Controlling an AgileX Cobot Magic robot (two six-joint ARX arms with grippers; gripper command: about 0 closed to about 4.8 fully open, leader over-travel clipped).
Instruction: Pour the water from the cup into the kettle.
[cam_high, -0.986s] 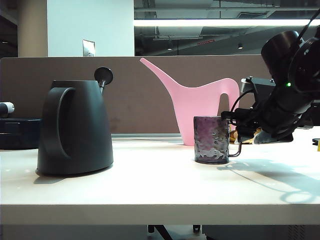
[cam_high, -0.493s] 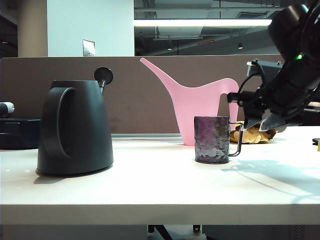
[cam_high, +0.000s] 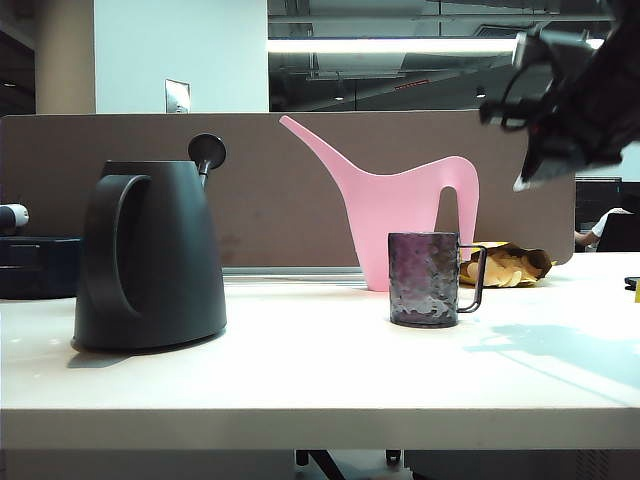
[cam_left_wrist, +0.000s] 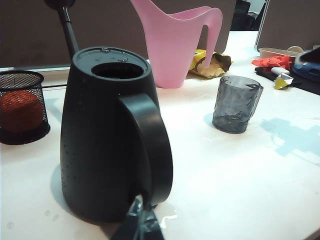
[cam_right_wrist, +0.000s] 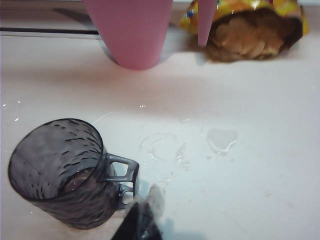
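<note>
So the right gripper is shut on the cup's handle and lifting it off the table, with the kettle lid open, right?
Not quite. The right gripper is shut but empty, hanging high above the table; the exterior view shows the cup standing free on the table. The kettle does stand with its top open.

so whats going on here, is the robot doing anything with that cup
Nothing is held right now. The cup stands upright on the table, in front of the pink watering can, with small puddles beside it. The right gripper hangs high above and to the right of the cup, jaws shut and empty. The kettle sits well to the left with its lid open; the left gripper hangs beside it, touching nothing.
</note>
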